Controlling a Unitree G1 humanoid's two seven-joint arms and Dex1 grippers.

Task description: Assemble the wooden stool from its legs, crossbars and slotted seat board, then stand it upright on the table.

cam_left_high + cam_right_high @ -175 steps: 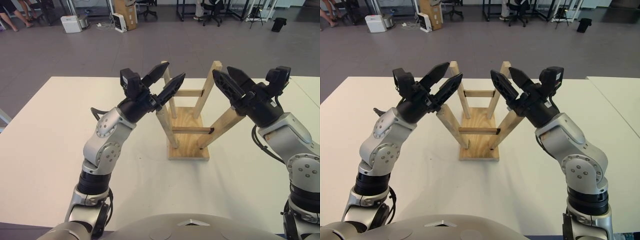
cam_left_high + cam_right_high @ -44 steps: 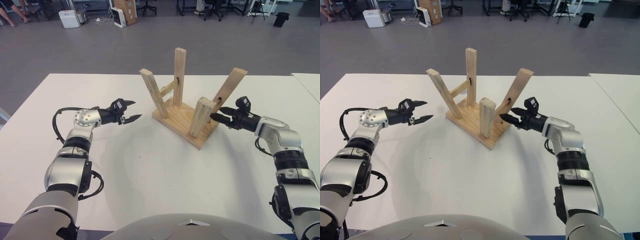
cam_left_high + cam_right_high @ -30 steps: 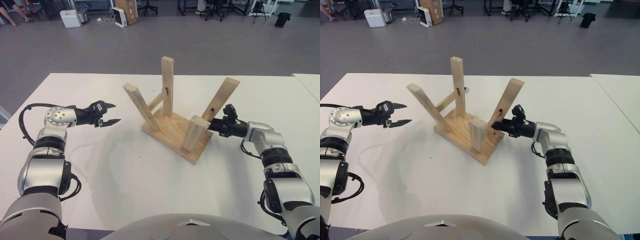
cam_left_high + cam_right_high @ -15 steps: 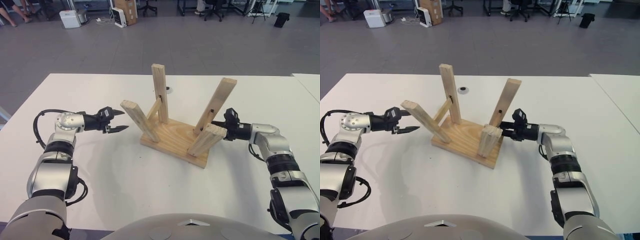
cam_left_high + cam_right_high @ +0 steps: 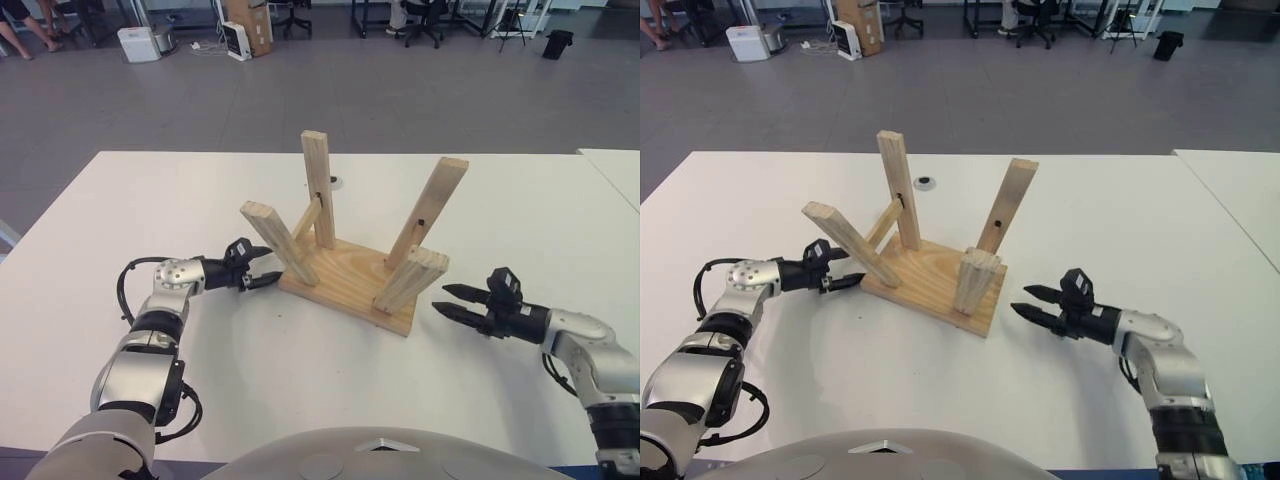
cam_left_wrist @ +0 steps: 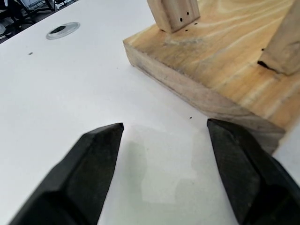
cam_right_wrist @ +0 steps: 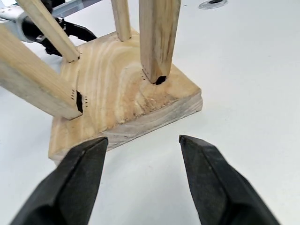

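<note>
Begin at the right tool (image 5: 440,299), parted and empty, low on the table (image 5: 300,390) just off the near right corner of the seat board (image 5: 345,278). Pair it with the left tool (image 5: 268,279), likewise spread and holding nothing, close beside the board's left edge. Treat the stool (image 5: 432,205) as assembled but inverted, with the board flat down, four splayed legs pointing up and a crossbar (image 5: 307,218) bridging the left pair. Grip two opposite legs close to the board, probably the near right leg (image 5: 410,278) and the near left leg (image 5: 277,240), rather than the thin board edge. Clamp firmly, lift both sides evenly, roll slowly, and watch for joints pulling loose.
</note>
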